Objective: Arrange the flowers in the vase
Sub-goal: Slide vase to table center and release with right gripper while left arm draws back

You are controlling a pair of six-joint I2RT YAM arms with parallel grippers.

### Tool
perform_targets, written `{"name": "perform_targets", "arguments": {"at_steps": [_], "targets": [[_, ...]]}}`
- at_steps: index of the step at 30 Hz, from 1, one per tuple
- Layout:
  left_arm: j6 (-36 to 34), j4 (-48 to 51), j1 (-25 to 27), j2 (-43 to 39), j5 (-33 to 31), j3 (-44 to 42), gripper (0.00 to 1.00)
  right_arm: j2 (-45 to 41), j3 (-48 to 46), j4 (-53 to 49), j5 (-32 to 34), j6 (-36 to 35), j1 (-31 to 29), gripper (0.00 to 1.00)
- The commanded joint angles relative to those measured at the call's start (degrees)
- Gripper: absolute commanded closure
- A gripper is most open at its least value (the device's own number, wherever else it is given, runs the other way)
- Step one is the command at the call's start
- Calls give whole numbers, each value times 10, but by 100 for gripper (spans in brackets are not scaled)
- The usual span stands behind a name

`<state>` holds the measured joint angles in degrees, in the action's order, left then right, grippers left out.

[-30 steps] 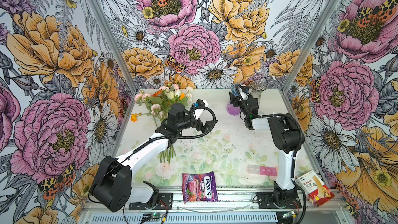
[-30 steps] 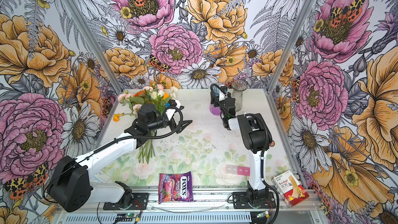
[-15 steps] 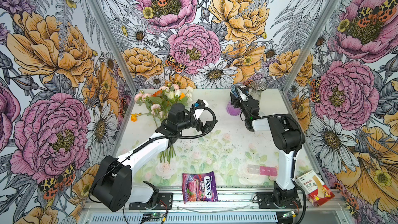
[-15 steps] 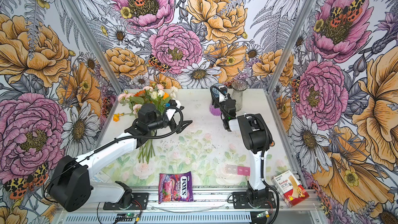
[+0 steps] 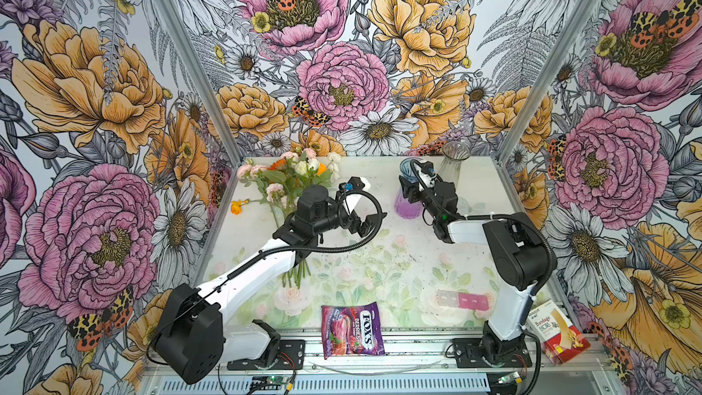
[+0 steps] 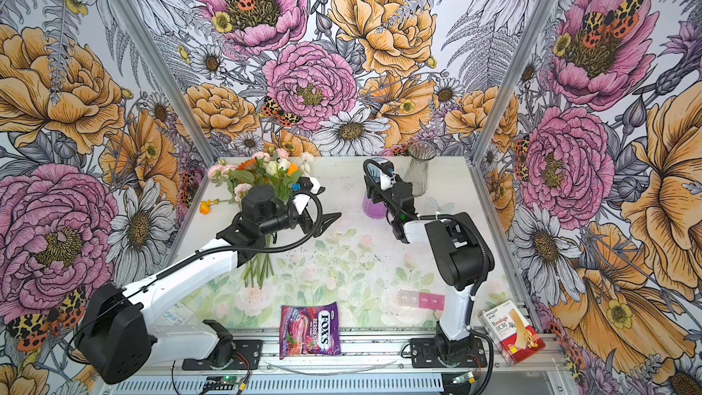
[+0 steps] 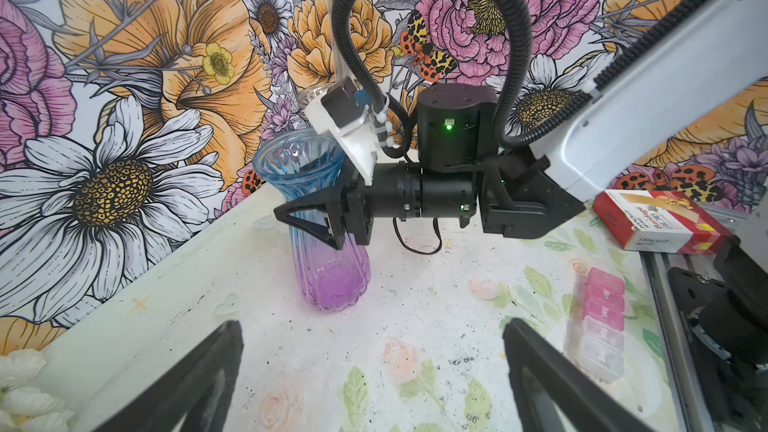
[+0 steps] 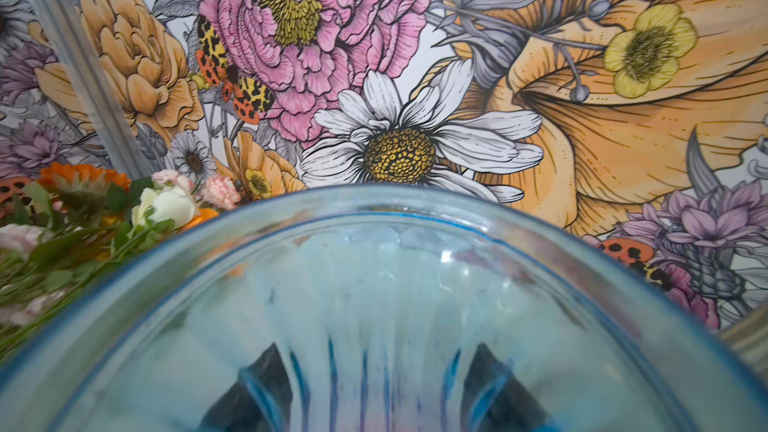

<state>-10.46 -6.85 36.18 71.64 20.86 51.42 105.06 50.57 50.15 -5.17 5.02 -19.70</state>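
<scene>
Only the right wrist view looks through the vase (image 8: 374, 284) itself. There the right gripper (image 8: 378, 392) shows as two dark wedges behind the bluish glass, one on each side of the narrow waist and close against it. The left wrist view gives the side-on look: the vase stands upright, its ribbed glass shading from a flared blue mouth to a purple foot. One black triangular finger (image 7: 309, 218) lies across the waist, so the right gripper is clasped around the vase. The same view shows the left gripper (image 7: 374, 388) spread wide, with nothing between its fingers, over the speckled tabletop (image 7: 415, 284).

Both top views give the layout. The vase stands near the far edge, right of the middle, with a clear vase (image 5: 454, 163), also ribbed, just beside it toward the far right corner. The flowers (image 5: 290, 180) lie bundled by the far left corner, with soft pink, white and orange heads toward the far edge and green stems running under the left arm. An orange bloom (image 5: 236, 207) lies apart from them by the left edge. A glossy candy bag (image 5: 351, 330) overhangs the middle of the near edge. A translucent pink pill box (image 5: 461, 300) lies toward the near right corner, and a red cardboard bandage box (image 5: 556, 330) sits just past that corner.
</scene>
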Motion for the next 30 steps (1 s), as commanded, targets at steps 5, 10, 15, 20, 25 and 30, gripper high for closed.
{"name": "perform_targets", "arguments": {"at_steps": [5, 10, 15, 20, 25, 30], "targets": [[119, 272, 83, -98, -302, 57, 1, -113, -46, 92, 17, 13, -83, 45], [276, 297, 106, -254, -288, -60, 1, -123, -75, 139, 49, 8, -147, 46], [373, 323, 112, -380, -204, -137, 1, -110, -94, 179, 67, -1, -193, 46], [399, 383, 114, -446, -213, -153, 1, -91, -102, 198, 82, -2, -217, 46], [393, 405, 113, -448, -213, -152, 1, -72, -105, 215, 95, -11, -224, 46], [387, 405, 114, -420, -210, -140, 1, -50, -100, 217, 104, -24, -224, 45]]}}
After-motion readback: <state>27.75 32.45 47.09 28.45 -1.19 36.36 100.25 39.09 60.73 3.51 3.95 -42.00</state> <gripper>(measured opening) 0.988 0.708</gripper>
